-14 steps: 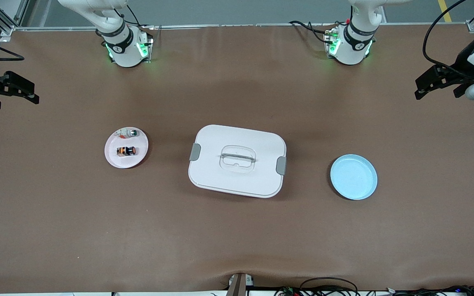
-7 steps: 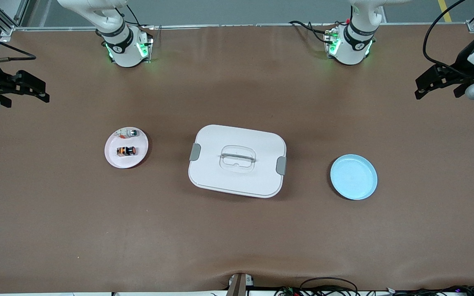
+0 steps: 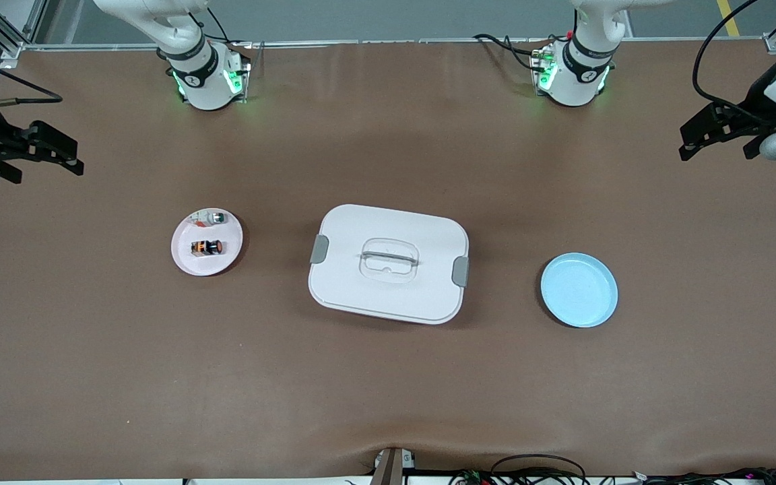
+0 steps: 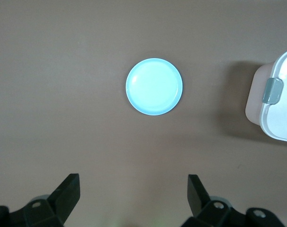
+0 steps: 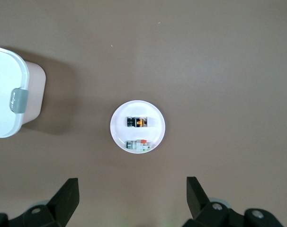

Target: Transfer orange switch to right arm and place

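Brown table (image 3: 388,404) fills the front view. Largest item on it is the white lidded box (image 3: 389,263) w/ grey side latches and a clear handle, sitting mid-table between the two plates. One latched corner of it shows in each wrist view.

Right arm (image 3: 179,47) rises from its base at the table's top edge, twd its own end. Left arm (image 3: 587,54) likewise at its end.

Right gripper (image 3: 44,149) is up in the air over the table edge at the right arm's end, fingers spread wide, nothing between them; in its wrist view the two black fingertips (image 5: 63,198) stand well apart w/ the pink plate in sight between them. Left gripper (image 3: 708,131) hangs over the table edge at the left arm's end — jaws also wide apart and empty, blue plate visible past them in its wrist view.

Blue plate (image 3: 578,290) lies twd the left arm's end, beside the box, bare. Pink plate (image 3: 186,259) lies twd the right arm's end, beside the box.

Orange switch (image 3: 206,248) lies on its side in the pink plate, about mid-plate. Small silver-grey part (image 3: 211,217) w/ red and green bits lies in the same plate, farther from the front camera than the switch, near the rim — the two just apart.
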Robot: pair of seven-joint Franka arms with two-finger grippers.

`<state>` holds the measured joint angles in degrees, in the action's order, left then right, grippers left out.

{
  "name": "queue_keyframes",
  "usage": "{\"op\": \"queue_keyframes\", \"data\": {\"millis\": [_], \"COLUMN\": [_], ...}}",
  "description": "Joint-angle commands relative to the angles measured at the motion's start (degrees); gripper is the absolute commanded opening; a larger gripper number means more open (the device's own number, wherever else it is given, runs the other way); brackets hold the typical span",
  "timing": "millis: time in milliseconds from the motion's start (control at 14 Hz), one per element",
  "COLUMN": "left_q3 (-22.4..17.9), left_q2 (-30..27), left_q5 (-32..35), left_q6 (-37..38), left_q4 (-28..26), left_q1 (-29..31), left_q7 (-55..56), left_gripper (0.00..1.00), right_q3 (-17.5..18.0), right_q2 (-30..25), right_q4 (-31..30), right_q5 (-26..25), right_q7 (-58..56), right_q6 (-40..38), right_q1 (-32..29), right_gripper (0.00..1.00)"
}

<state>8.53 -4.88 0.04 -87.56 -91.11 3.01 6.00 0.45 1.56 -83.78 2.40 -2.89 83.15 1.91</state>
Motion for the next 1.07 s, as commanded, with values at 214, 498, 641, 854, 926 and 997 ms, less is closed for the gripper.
{"op": "queue_keyframes", "data": {"millis": [214, 498, 641, 854, 926, 997], "left_q3": [0.1, 0.0, 0.0, 0.0, 0.0, 0.0], "left_q2": [-1.4, -0.8, -0.7, -0.6, -0.6, -0.6], "left_q5": [-0.9, -0.9, -0.8, -0.8, -0.8, -0.7], "left_q6": [0.2, 0.2, 0.2, 0.2, 0.2, 0.2], "left_q4": [-0.8, 0.8, 0.8, 0.8, 0.8, 0.8], "left_q1": [0.2, 0.3, 0.2, 0.2, 0.2, 0.2], "left_q7": [-0.3, -0.5, -0.5, -0.6, -0.6, -0.6], "left_gripper": [1.0, 1.0, 1.0, 1.0, 1.0, 1.0], "right_q3": [-0.2, -0.3, -0.3, -0.6, -0.7, -0.6], "right_q2": [-0.6, -0.7, -0.7, -0.9, -0.9, -0.9], "right_q4": [-2.4, -2.4, -2.4, -2.4, -2.3, -2.3], "right_q5": [1.2, 1.1, 1.1, 1.1, 1.1, 1.1], "right_q7": [2.0, 1.9, 1.8, 1.8, 1.7, 1.7], "right_q6": [1.1, 1.5, 1.4, 2.3, 2.3, 2.5], "right_q1": [0.2, 0.3, 0.2, -0.3, -0.3, -0.3], "right_gripper": [1.0, 1.0, 1.0, 1.0, 1.0, 1.0]}}
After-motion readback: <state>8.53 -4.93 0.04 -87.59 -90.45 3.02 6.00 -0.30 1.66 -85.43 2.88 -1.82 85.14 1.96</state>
